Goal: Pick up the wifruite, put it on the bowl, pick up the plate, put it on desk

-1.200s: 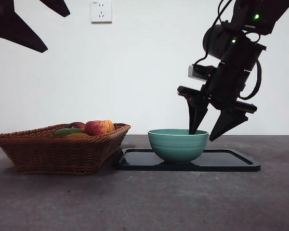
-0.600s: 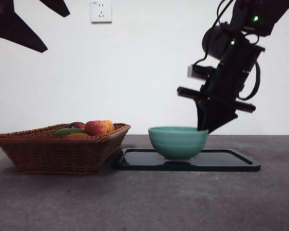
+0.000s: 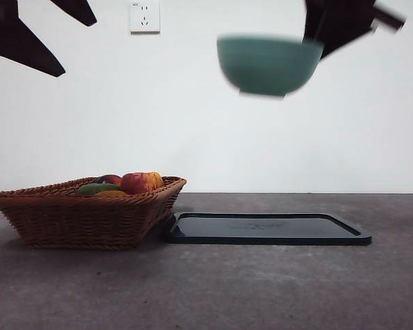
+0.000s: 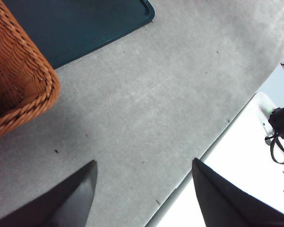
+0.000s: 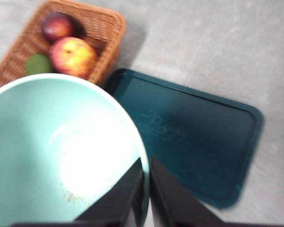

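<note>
The right gripper (image 5: pixel 146 189) is clamped on the rim of the mint-green bowl (image 3: pixel 267 64), one jaw inside and one outside, holding it high in the air above the dark tray (image 3: pixel 268 229) on the desk (image 3: pixel 261 289). The left gripper (image 4: pixel 143 189) hangs spread apart and holding nothing, above bare desk beside the wicker basket (image 3: pixel 82 213).
</note>
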